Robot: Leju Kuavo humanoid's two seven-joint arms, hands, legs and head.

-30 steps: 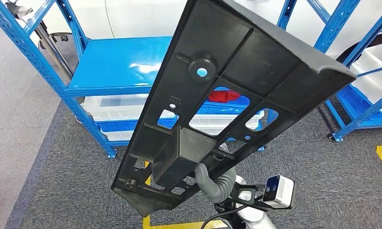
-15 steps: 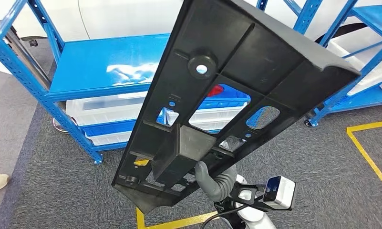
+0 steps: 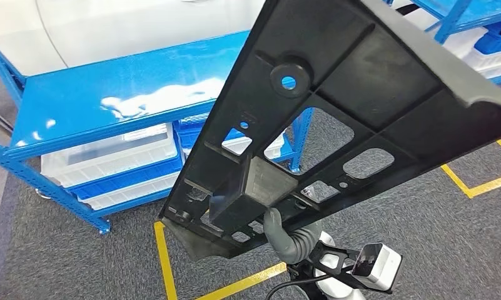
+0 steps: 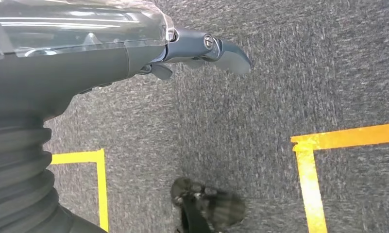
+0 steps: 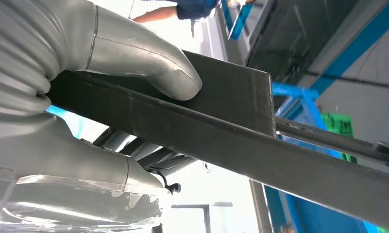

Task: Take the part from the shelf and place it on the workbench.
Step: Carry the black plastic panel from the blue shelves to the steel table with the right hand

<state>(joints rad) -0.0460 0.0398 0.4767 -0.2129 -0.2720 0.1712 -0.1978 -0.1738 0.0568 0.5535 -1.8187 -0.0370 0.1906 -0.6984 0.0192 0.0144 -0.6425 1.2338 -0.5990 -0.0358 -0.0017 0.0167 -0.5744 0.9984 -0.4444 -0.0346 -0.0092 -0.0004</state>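
Observation:
The part [image 3: 335,119] is a long black plastic panel with ribs, cut-outs and a box-shaped block near its lower end. It is held up in the air, slanting across the head view from lower left to upper right. My right hand [image 3: 284,234] grips its lower edge from beneath, with the grey thumb pressed on the panel. In the right wrist view the thumb [image 5: 148,60] lies on the part's [image 5: 241,145] black edge. My left hand [image 4: 202,46] hangs over the grey carpet with its fingers stretched out and nothing in them.
A blue steel shelf [image 3: 110,100] stands behind the part, with white bins [image 3: 110,156] on its lower level. More blue racking [image 3: 479,19] is at the upper right. Yellow tape lines [image 3: 163,259] mark the grey carpet.
The camera has turned: the blue shelf has slid further to the left of the picture and the yellow floor lines have shifted. The part stays in my right hand, tilted slightly differently.

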